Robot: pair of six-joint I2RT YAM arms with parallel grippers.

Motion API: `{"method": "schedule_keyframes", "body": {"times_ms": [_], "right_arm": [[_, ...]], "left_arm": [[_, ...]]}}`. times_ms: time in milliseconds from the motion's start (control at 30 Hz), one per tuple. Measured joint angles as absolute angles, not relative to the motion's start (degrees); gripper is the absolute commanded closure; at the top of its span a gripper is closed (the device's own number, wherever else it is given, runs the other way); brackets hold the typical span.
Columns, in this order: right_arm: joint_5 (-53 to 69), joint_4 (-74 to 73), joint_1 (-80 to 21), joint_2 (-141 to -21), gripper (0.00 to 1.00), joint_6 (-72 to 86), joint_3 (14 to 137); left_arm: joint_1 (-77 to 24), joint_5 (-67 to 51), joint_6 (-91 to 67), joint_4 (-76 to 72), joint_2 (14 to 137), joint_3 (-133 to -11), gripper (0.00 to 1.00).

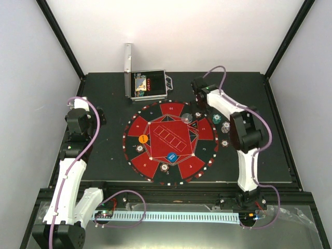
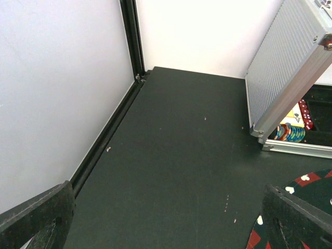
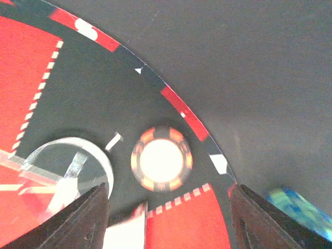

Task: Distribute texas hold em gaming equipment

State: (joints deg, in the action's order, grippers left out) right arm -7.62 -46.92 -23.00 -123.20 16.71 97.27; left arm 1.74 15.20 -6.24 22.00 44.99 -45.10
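Right now your right claw [image 3: 168,207] stands partly open over the upper right edge of the round red-and-black mat [image 1: 140,162]. Its two dark fingers [image 3: 96,215] sit apart at the bottom of the wrist view and grip nothing. Between and just beyond them, a brown-red striped chip [image 3: 162,158] with a pale centre lies flat on a black patch of the mat, touching neither finger. Just to its left lies a clear disc [image 3: 67,166], and a blurred teal chip [image 3: 298,207] shows at the lower right, beyond the mat's rim on the bench [image 3: 259,62]. In the overhead view you can see an orange disc [image 1: 144,139] on the mat's left side and a blue disc [image 1: 173,156] low in the middle. Further chips [image 1: 224,142] lie near the mat's right and lower rim. Your left claw [image 2: 167,207] is spread wide with nothing in it, at the left of the overhead view. The silver case [image 1: 148,85] stands open at the upper middle, with stacked chips [image 2: 290,133] inside.
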Motion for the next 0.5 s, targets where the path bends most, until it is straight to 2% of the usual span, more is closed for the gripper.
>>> {"method": "schedule_keyframes", "body": {"times_ms": [300, 500], "right_arm": [[-8.25, -46.3, -18.57, -93.91, 0.2, 15.51, 81.36], [-9.43, -45.19, -11.2, -90.08, 0.16, 16.53, 66.52]], "left_arm": [[1.74, 15.18, -6.26, 22.0, 44.99, -45.1, 0.01], [1.61, 15.16, -6.26, 21.98, 44.99, -45.1, 0.01]]}}
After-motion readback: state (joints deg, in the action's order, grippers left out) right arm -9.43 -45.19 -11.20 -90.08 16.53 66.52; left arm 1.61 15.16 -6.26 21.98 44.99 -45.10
